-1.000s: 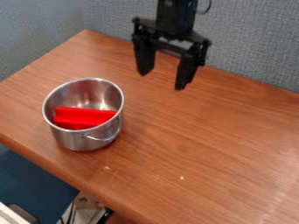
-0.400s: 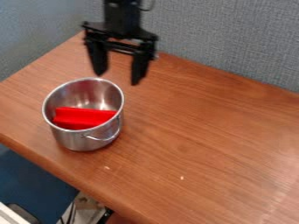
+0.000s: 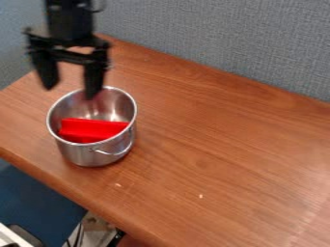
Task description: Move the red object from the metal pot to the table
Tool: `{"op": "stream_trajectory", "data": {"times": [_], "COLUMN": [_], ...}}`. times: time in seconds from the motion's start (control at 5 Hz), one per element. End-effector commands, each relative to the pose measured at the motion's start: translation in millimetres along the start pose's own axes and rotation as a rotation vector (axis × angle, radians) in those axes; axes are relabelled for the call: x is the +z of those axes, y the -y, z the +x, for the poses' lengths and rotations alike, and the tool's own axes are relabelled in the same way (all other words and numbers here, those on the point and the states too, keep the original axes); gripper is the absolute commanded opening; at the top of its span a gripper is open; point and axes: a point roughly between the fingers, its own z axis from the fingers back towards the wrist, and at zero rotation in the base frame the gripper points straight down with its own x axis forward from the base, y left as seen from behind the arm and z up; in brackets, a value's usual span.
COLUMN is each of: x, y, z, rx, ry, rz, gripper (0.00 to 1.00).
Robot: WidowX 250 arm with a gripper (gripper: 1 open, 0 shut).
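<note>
Directly below and slightly in front of the hand (image 3: 71,79), the metal pot (image 3: 93,125) is standing on the wooden surface (image 3: 219,145). Both fingers are spreading wide apart, pointing downward and gripping nothing. Inside the pot, the red object (image 3: 93,128) is lying flat, apart from the fingertips.

A bright red flat object (image 3: 93,128) is lying inside the shiny steel pot (image 3: 93,153), which is standing upright at the left of the frame on the reddish-brown wooden table (image 3: 233,145).
</note>
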Motion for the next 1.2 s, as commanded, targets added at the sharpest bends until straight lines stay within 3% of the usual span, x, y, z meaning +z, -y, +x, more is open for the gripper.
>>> {"op": "stream_trajectory", "data": {"times": [0.0, 0.2, 0.8, 1.0], "x": [-15.3, -39.6, -79.0, -84.1], "y": [-15.5, -17.7, -16.2, -0.8], "z": [-16.5, -26.1, -7.2, -4.2], "rx": [0.013, 0.031, -0.041, 0.034], "ry": [0.034, 0.039, -0.018, 0.010], "rz": [-0.001, -0.009, -0.003, -0.002], "gripper": [1.00, 1.00, 1.00, 1.00]}}
